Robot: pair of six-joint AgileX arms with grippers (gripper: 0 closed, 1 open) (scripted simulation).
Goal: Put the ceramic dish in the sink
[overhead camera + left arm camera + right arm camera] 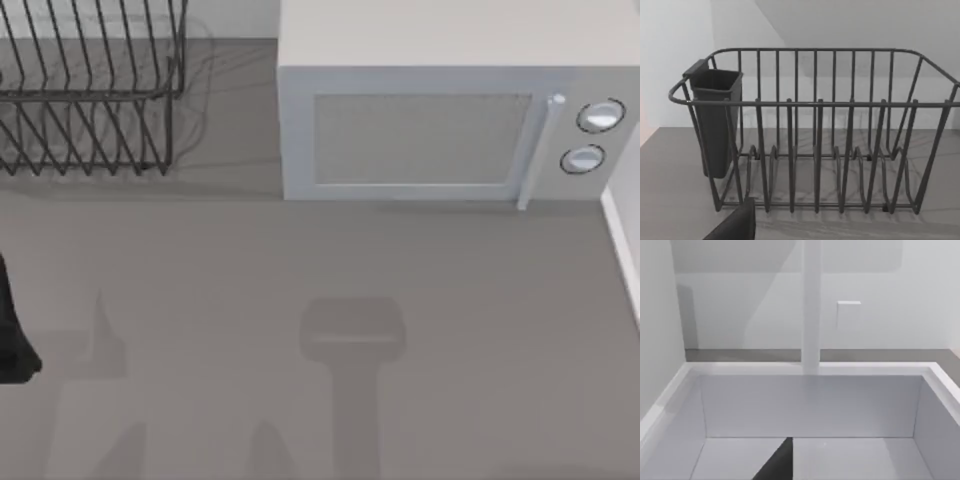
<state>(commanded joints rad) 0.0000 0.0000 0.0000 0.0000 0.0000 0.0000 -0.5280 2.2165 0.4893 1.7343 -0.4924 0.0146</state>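
Observation:
The ceramic dish is out of view. The white sink lies below my right wrist camera, its basin bare, with a white faucet post rising behind its back rim. A dark part of my right gripper juts in over the basin floor. The sink's rim also runs along the counter's right edge. My left arm stands at the counter's far left edge. A dark part of my left gripper faces the dish rack.
A dark wire dish rack with a dark cutlery cup stands at the back left. A white microwave with its door shut and two knobs stands at the back right. Grey counter spreads in front of both.

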